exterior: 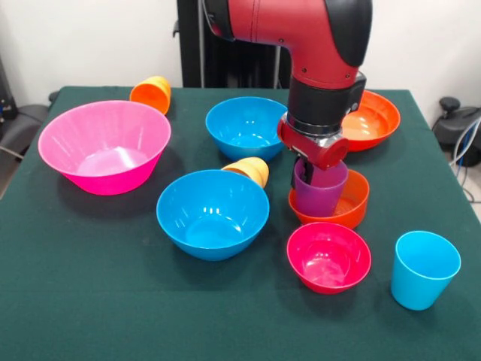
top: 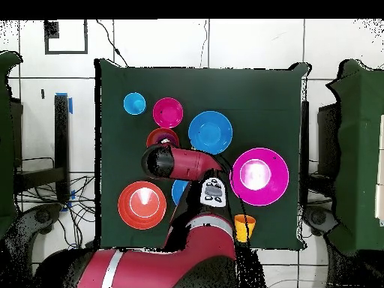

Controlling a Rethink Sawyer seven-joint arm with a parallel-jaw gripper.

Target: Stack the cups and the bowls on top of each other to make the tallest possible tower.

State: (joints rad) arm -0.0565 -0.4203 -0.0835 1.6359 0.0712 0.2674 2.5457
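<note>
The translucent purple cup [exterior: 319, 192] stands upright inside the small orange bowl [exterior: 334, 207] [top: 163, 136]. My gripper [exterior: 314, 164] is directly over the cup's rim, and the arm's wrist hides how its jaws stand. In front sit the small magenta bowl [exterior: 328, 256] [top: 167, 112] and the upright light blue cup [exterior: 424, 269] [top: 135, 103]. Two blue bowls [exterior: 213, 213] [exterior: 246, 126] lie left of the gripper. A yellow-orange cup [exterior: 249, 170] lies on its side between them. The large pink bowl [exterior: 105, 147] [top: 259, 176] is at far left.
An orange cup [exterior: 152, 93] [top: 244, 225] lies on its side behind the pink bowl. The wide orange-red bowl [exterior: 373, 119] [top: 142, 204] sits behind the gripper to the right. The green table cloth [exterior: 75, 301] ends near the light blue cup on the right.
</note>
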